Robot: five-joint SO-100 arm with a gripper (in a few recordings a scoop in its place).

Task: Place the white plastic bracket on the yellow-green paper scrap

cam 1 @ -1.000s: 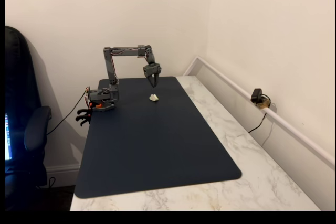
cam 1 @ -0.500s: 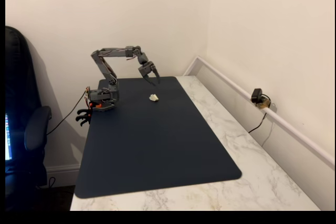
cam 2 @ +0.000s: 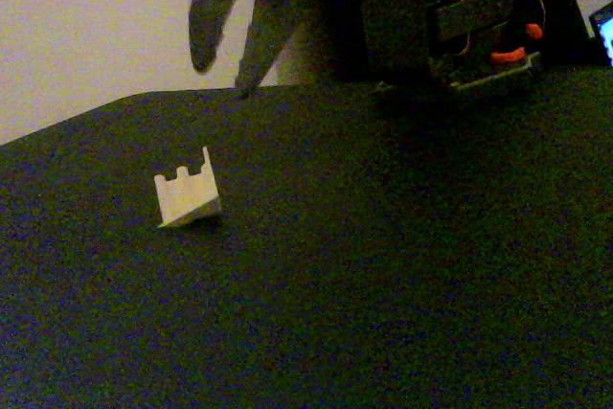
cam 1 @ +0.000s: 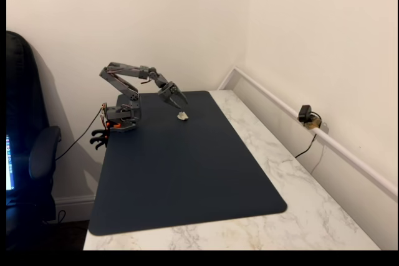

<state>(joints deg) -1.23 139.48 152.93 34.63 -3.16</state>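
Arm has folded back vs 1 s ago: elbow dropped and pulled toward the base, gripper (cam 1: 179, 100) went from hanging pointed-down over the mat to a low tilt, tips now aimed at 4 o'clock. White plastic bracket (cam 1: 182, 116) hasn't shifted across the 3 frames.

L to R in a fixed view, for you:
- Black chair (cam 1: 25, 154) at far left edge.
- Arm base (cam 1: 121, 119) clamped at the mat's back-left corner, cable trailing off at 8 o'clock.
- Arm (cam 1: 128, 76) bent low, upper link leaning back toward the wall.
- Gripper just above the mat, near the bracket but apart from it. Bracket sits at about 5 o'clock from the tips.
- Dark blue mat (cam 1: 187, 172) on a marbled white table (cam 1: 299, 210).
- Small webcam (cam 1: 307, 116) on the wall ledge at right, cable hanging down.

Other fixed view, low and close, L to R:
- Bracket (cam 2: 188, 197) resting on the mat (cam 2: 383, 284), tilted, notched edge up. Nothing touching it.
- Fingers (cam 2: 213, 9) hang in at top, 1 o'clock from the bracket, well clear of it. Gripper (cam 2: 228, 74) tips spread w/ a visible gap, nothing between them.
- Arm base (cam 2: 460, 26) at upper right, orange part showing.

Yellow-green paper scrap: can't make it out under or beside the bracket, too small/dim, so can't tell you if the bracket is on it.
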